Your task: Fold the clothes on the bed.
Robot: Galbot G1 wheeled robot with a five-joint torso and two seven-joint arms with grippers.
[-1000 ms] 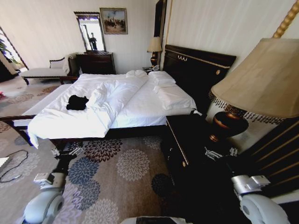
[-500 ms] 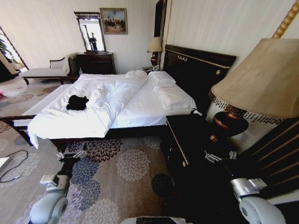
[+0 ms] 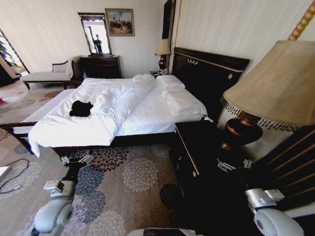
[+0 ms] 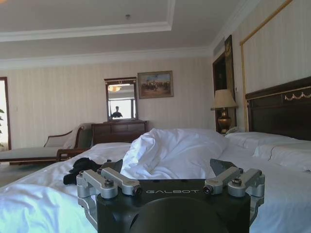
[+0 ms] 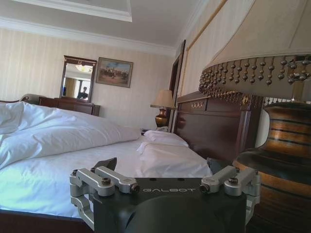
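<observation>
The clothes (image 3: 81,108) lie as a crumpled black heap on the white duvet, near the foot end of the bed (image 3: 147,115), and they also show as a dark lump (image 4: 80,167) in the left wrist view. My left gripper (image 3: 78,160) is held level, higher than the bed top, beside the bed's dark frame, well short of the clothes. Its fingers stand open (image 4: 163,167) with nothing between them. My right gripper (image 3: 229,166) hovers over the dark nightstand (image 3: 197,147), also open and empty (image 5: 161,165).
A large lamp (image 3: 268,88) stands on the nightstand close to my right arm, its base (image 5: 282,155) right beside the gripper. The folded-back duvet ridge (image 3: 115,101) runs beside the clothes. Patterned carpet (image 3: 133,177) spreads in front. A chaise (image 3: 44,76) and dresser (image 3: 101,65) stand beyond the bed.
My left arm has edged slightly to the right, toward the bed frame. The right arm has shifted a little. The clothes have not moved.
</observation>
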